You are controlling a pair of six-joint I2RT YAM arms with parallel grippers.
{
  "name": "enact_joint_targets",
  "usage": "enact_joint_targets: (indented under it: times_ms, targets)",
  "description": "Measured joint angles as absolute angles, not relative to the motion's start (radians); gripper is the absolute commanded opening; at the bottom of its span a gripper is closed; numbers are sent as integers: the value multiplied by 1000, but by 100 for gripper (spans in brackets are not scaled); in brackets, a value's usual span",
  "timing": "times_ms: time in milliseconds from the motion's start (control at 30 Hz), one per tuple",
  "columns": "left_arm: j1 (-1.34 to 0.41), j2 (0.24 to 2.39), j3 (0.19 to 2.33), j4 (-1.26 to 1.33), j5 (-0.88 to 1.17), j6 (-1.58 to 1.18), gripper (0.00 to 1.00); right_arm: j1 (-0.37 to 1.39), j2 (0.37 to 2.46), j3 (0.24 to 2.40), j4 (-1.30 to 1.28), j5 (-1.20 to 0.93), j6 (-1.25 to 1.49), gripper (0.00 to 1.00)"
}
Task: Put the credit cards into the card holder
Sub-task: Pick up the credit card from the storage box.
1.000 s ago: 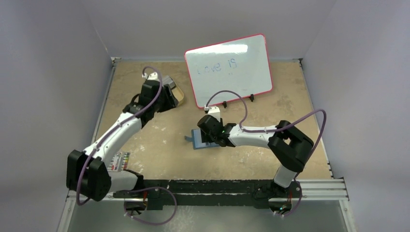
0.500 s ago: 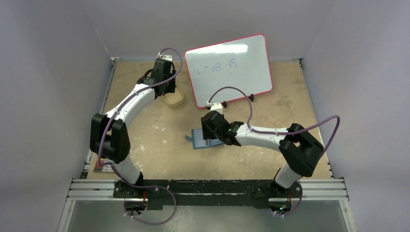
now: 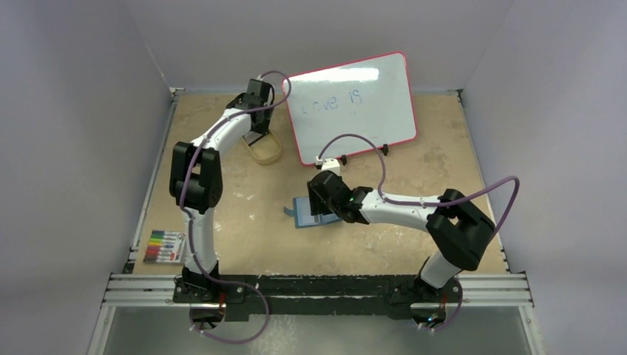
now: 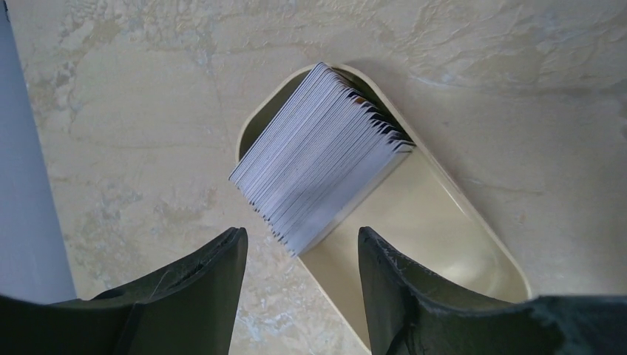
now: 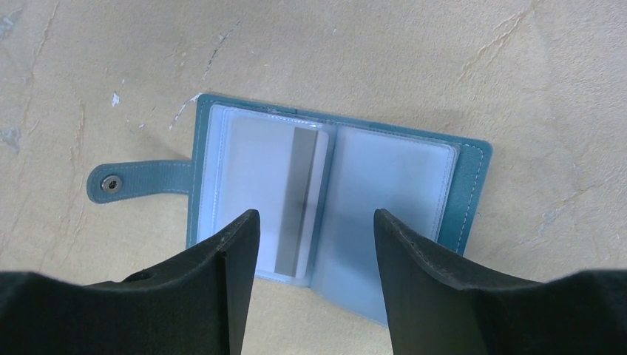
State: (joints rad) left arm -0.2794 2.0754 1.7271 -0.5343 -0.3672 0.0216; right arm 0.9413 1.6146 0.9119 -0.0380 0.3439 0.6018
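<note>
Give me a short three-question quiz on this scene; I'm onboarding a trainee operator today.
1. Short answer: are the left pincer and right pincer open or shut?
2. True or false: the card holder lies folded shut.
3. Multiple choice: the stack of credit cards sits A) in the tan tray; B) on top of the card holder; C) gripped in the left pincer.
Key: 1 both open; 2 false, it lies spread open; 3 A.
</note>
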Motion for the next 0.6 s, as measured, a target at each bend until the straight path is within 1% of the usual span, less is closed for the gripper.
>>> enact_joint_targets:
  times_ms: [367,500,600]
  targets:
    - [-275,2155,1766,-550,-397,100,58,935,1617,912,-38,323,601,61]
    - [-275,2177,1782,-548,-406,106,57,933,1616,912,-38,323,601,61]
    - [-275,2190,1783,-550,-417,117,54,929,1616,912,-39,323,601,61]
